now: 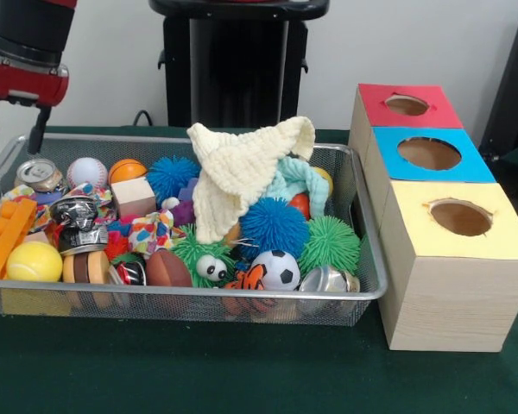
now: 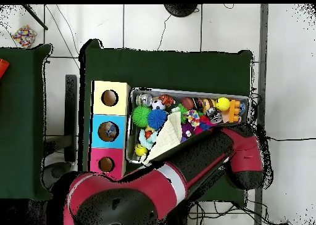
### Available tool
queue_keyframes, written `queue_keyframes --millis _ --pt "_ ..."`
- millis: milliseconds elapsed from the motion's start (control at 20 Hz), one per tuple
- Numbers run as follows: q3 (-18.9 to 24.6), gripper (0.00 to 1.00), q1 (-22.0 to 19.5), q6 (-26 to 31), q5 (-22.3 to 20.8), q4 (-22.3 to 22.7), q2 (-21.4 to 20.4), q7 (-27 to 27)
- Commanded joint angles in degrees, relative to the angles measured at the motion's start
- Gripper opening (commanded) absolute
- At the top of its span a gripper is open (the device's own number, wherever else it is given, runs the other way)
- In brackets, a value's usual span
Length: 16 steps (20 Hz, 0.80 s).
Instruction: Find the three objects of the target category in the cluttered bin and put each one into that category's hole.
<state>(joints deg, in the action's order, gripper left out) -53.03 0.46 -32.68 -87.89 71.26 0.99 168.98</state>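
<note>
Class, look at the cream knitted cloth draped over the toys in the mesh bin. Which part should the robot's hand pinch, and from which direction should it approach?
Pinch the raised ridge of the cream knitted cloth, coming straight down from above. In the front view it peaks well above the mesh bin, so that fold stands clear of the toys around it. The hand hangs at the bin's far corner.

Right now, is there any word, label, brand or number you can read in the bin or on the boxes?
None can be read.
The crushed can carries print, too blurred to read.
The red box, blue box and yellow box show no lettering.
</note>
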Motion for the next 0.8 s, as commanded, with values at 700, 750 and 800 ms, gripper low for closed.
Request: queue_keyframes --millis 700,750,800 --pt "16.92 1.00 -5.30 -6.67 3.31 -6.76 -0.08 8.37" --pt "17.32 1.00 -5.46 -7.60 2.75 -6.89 -0.12 8.36" --pt "17.79 1.00 -5.65 -8.50 2.27 -7.04 -0.14 8.45"
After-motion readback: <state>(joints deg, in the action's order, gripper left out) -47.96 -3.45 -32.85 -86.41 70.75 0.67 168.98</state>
